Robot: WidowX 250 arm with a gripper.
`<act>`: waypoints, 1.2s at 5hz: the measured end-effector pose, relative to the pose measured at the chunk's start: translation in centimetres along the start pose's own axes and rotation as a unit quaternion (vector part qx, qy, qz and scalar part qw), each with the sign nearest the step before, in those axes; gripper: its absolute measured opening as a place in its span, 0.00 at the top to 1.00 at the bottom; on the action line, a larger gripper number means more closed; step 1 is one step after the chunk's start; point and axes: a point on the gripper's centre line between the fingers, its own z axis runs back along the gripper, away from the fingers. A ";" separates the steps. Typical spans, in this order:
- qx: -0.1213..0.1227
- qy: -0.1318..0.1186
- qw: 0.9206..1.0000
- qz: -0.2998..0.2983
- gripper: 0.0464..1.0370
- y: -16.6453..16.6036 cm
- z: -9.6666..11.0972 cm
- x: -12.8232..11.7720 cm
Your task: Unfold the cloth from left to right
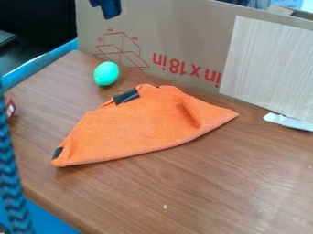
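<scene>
Hanging at the top edge of the camera view, left of center, the gripper (109, 10) is presenting only its dark lower part in front of the cardboard panel (177, 36); it is holding nothing, though whether it is open cannot be told. It is hanging apart from the orange cloth (134, 125), which is lying across the middle and left of the brown tabletop (245, 183). The cloth is forming a broad, folded shape: one tip is pointing toward the right, another is reaching toward the lower left, and the long near edge is curving between them. Near the right tip, a raised fold is casting a narrow shadow. One black patch (126, 96) is marking the far edge of the cloth, and a second black patch (57, 153) is sitting at its lower-left corner.

Beyond the cloth and to the left, a green egg-shaped object (106, 74) is resting on the tabletop, apart from the fabric. The cardboard panel is standing along the far side, bearing red print and a red line drawing of a box. A pale wood-grain panel (269, 68) is leaning against it at the right, with a white strip (288, 121) lying by its lower edge. A dark patterned band (11, 183) is running down the left side of the view.
</scene>
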 end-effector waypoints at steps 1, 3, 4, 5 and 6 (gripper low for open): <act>-0.010 0.012 1.000 0.003 0.04 0.2 -1.6 -0.4; 0.013 0.012 1.000 -0.021 0.04 2.1 -8.5 -1.8; -0.001 -0.011 1.000 -0.010 0.04 2.6 -10.1 -4.5; -0.014 -0.011 1.000 -0.025 0.04 1.8 -11.2 -5.4; -0.007 -0.011 0.999 -0.034 0.04 1.2 -11.9 -5.2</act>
